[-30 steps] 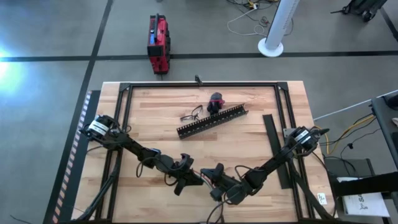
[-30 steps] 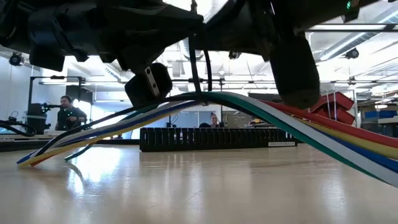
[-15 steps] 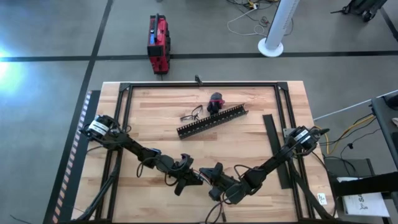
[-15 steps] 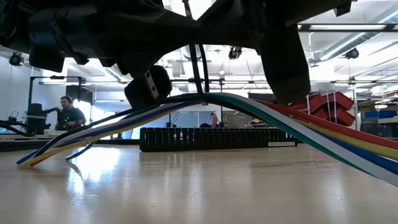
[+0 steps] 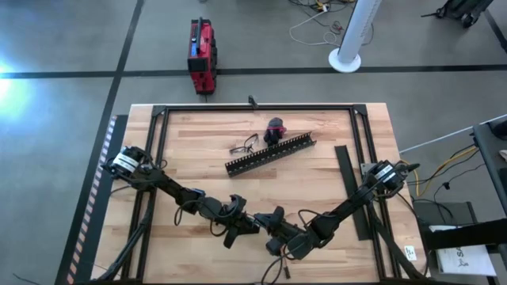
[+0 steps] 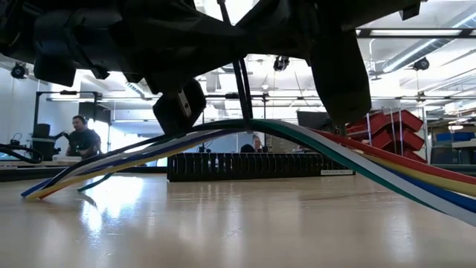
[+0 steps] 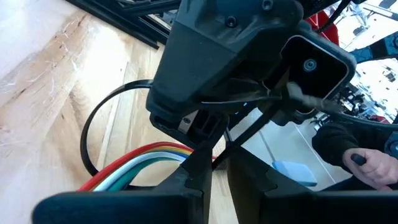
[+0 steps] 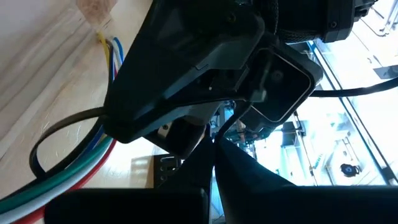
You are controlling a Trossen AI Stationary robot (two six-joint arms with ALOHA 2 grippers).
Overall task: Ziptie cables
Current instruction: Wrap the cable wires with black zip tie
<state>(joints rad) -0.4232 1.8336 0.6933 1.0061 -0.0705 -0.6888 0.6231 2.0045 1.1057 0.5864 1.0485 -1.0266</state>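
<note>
Cables (image 6: 312,141) arched off table, ziptie (image 7: 112,118) looped, R tool (image 5: 272,229) clenched, L tool (image 5: 247,224) unclear, no legible labels.

cables (image 6: 357,152): green, white, blue, yellow, red strands, side by side like stripes. ziptie (image 7: 102,134): black loop. Both arms and grippers dark/black. Table (image 5: 198,150): light wood planks, black frame at the rim. Slotted duct (image 5: 269,154): black, comb pattern. Flat strip (image 5: 346,170) black. Case on floor (image 5: 201,54): red with black. Bins (image 6: 401,130) red.

Cables (image 6: 312,141) arched over table (image 6: 238,223), duct (image 6: 253,165) behind, grippers above.
</note>
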